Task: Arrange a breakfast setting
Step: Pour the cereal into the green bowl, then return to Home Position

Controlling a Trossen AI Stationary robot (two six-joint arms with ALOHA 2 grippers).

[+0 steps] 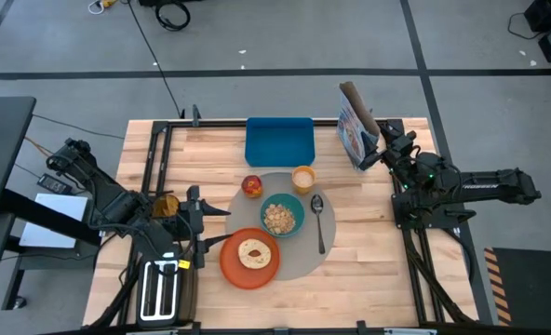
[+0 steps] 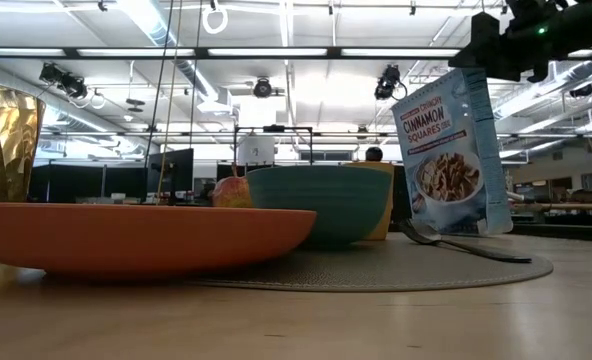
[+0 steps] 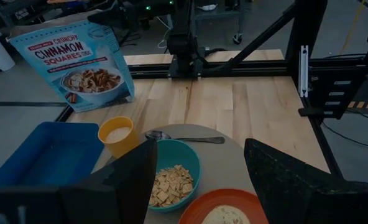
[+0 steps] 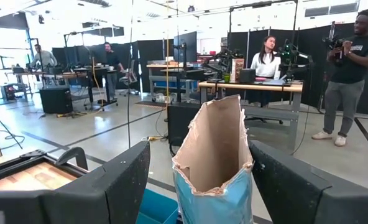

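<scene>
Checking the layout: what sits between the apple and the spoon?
In the high view, the teal bowl of cereal lies between the apple and the spoon.

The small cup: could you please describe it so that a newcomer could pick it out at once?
Start at the round grey mat in the middle of the wooden table. At the mat's far edge, just before the blue tray, stands the cup, between the apple and the spoon. It is orange-yellow, with something white inside.

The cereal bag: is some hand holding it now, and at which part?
The right hand holds the cereal bag between its fingers at the open top edge. The left hand holds nothing.
</scene>
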